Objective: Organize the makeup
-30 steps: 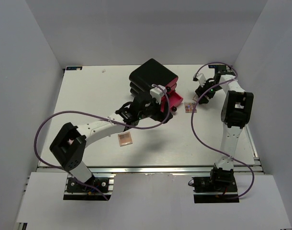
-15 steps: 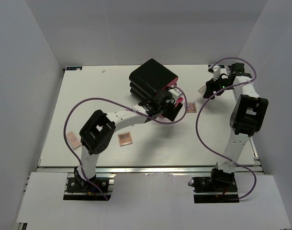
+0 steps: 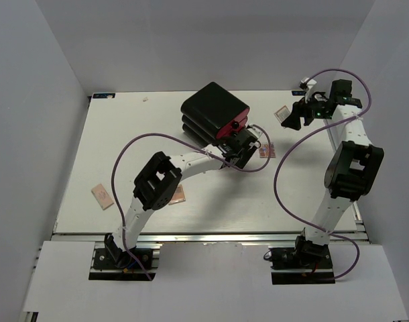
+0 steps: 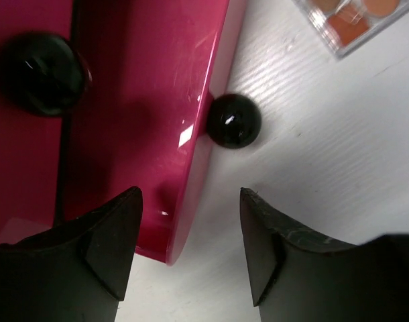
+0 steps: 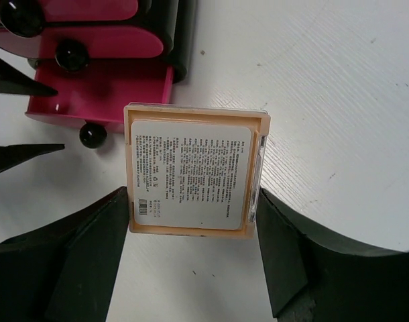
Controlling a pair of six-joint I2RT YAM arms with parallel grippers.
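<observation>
Left wrist: drawer knob (image 4: 232, 121) sits just ahead of the open left hand (image 4: 189, 198); right hand (image 5: 192, 196) grips a palette (image 5: 191, 168).

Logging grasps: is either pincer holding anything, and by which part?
The right pincer grips the square tan plastic palette by its two opposite side edges; the left pincer holds nothing.

A laboratory test cell is suggested — a flat white tabletop (image 3: 124, 141) is enclosed by plain pale-grey wall panels (image 3: 37, 100).
</observation>
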